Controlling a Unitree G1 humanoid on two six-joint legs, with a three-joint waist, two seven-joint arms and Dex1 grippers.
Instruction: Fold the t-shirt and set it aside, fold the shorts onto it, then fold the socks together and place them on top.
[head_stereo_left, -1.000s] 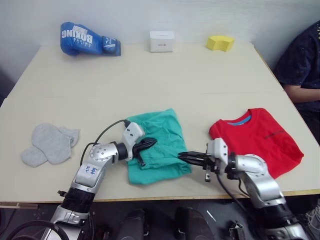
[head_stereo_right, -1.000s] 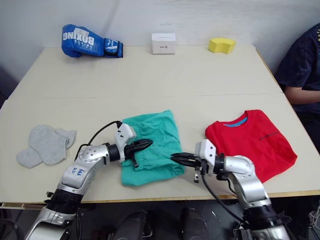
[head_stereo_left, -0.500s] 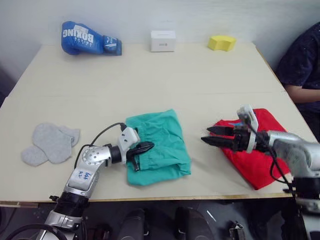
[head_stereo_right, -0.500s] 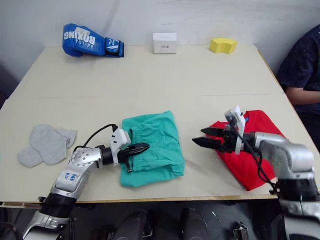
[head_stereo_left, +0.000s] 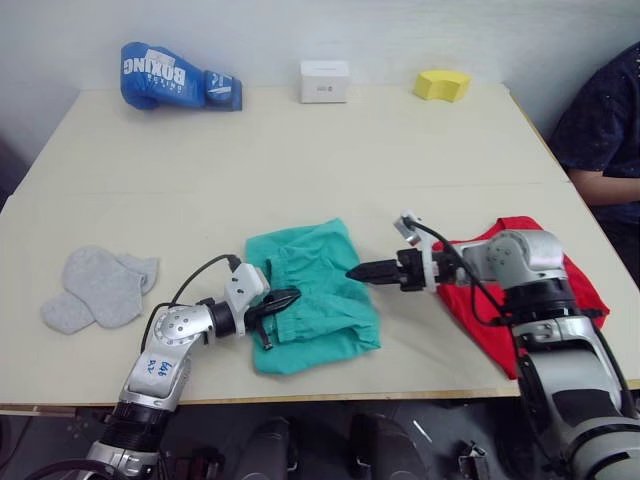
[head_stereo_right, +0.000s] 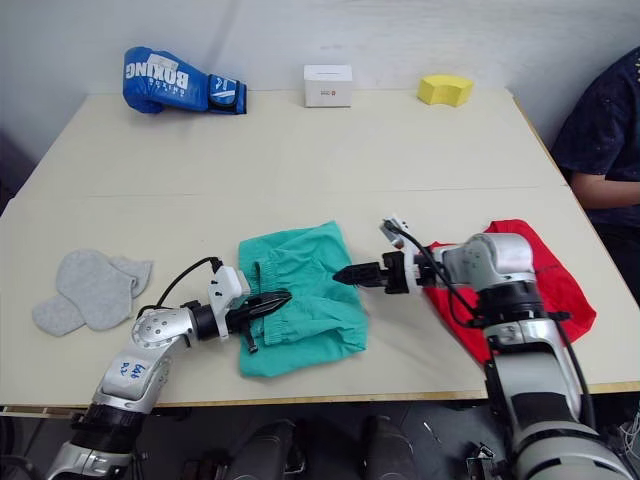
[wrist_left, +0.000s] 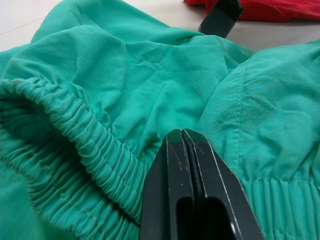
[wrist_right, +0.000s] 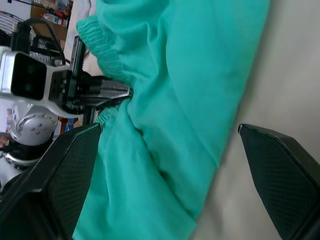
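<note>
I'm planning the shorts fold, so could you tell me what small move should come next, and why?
Probably the right pincer should close on the shorts' right edge. It is open at that edge, while the left pincer is shut at the waistband; both must hold to lift them onto the t-shirt.

— What do we have along the far edge of the table?

— We see a blue boxing glove with white lettering at the far left, lying on its side. Near the middle of that edge stands a small white box, and well to its right a yellow block.

— Are they touching?

— No, we find all three well apart.

— Anyone nearby?

— We spot a person in a dark patterned top at the table's right side, forearm resting by its edge.
</note>
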